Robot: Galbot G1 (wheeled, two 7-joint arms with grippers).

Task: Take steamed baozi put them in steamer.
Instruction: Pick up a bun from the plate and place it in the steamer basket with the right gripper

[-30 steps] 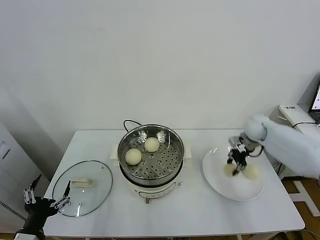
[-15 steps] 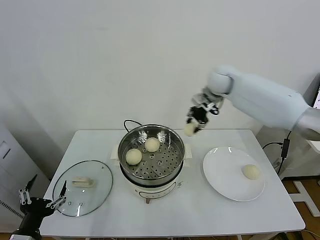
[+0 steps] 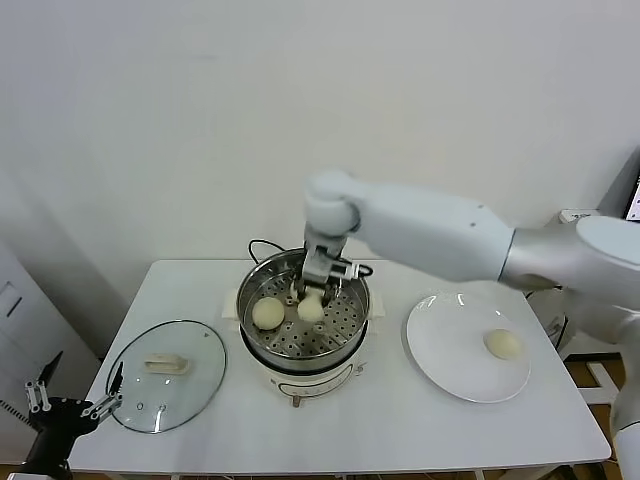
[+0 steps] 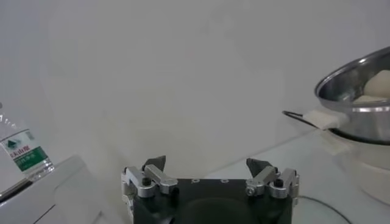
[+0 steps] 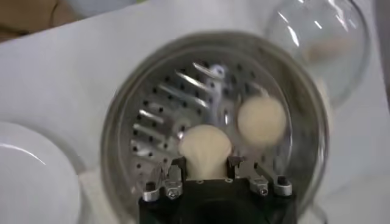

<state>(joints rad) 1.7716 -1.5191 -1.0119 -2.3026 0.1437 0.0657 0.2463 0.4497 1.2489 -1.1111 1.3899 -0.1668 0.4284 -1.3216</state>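
Observation:
The steel steamer (image 3: 352, 283) stands on its white cooker base at the table's middle. My right gripper (image 3: 312, 298) reaches into it from above and is shut on a baozi (image 3: 311, 309), low over the perforated bottom. The right wrist view shows this baozi (image 5: 204, 147) between the fingers (image 5: 236, 165). A second baozi (image 3: 267, 313) lies in the steamer to the left and also shows in the right wrist view (image 5: 261, 120). One baozi (image 3: 503, 344) lies on the white plate (image 3: 445, 350). My left gripper (image 3: 70, 407) is open and empty, held well above table height at the table's left front corner.
The glass lid (image 3: 166, 373) with a white handle lies flat on the table left of the steamer. A black cord (image 3: 262, 246) runs behind the cooker. In the left wrist view, the steamer (image 4: 359, 91) is far off and a water bottle (image 4: 21, 152) stands aside.
My right gripper lifted a baozi off the plate, carried it up and leftward, and has now lowered it into the steamer. One baozi stays on the plate. The left gripper barely shifted.

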